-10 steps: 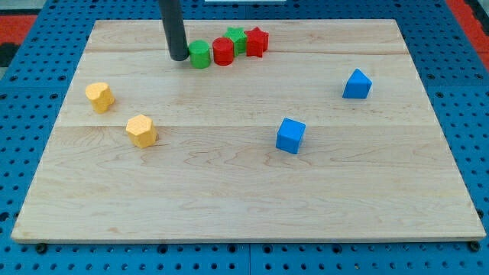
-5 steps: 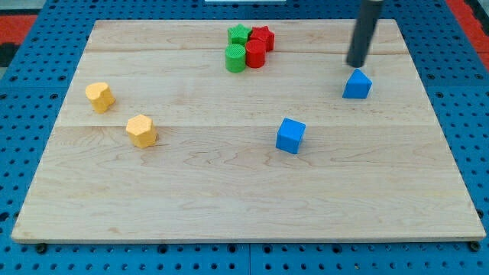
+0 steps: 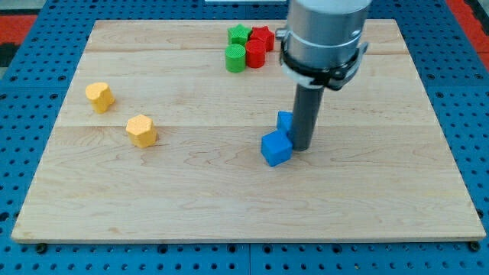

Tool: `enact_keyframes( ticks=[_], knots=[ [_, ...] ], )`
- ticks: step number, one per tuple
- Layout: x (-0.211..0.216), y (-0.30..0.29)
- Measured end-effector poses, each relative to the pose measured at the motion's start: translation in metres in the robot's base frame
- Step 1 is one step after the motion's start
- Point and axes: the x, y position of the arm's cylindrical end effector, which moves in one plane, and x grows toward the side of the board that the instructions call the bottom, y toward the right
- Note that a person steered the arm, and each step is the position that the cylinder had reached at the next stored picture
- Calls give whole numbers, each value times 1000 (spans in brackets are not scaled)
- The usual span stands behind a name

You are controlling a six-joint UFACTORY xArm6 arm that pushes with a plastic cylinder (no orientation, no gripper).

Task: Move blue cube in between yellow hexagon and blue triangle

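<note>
The blue cube [image 3: 276, 148] lies just below the board's middle. My tip [image 3: 302, 147] stands right beside the cube's right side, touching or nearly touching it. A second blue block [image 3: 284, 121], most likely the blue triangle, sits just above the cube and is partly hidden behind the rod. The yellow hexagon [image 3: 141, 130] lies far to the view's left of the cube. The arm's wide grey body [image 3: 325, 34] rises above the rod.
Another yellow block [image 3: 99, 96] lies at the far left. At the view's top, a green cylinder [image 3: 235, 57], a red cylinder [image 3: 255, 53], a green star [image 3: 240, 34] and a red star [image 3: 263, 36] sit clustered together.
My tip moved from the top left, across the top right, down to the middle. The green and red blocks were pushed right. The blue cube shifted down-left, and the blue triangle left its right-side spot.
</note>
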Motion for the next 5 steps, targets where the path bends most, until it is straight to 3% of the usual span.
enact_keyframes(
  ticks=[2,3,4,5],
  knots=[
    [4,-138],
    [45,-117],
    [62,-172],
    [45,-213]
  ],
)
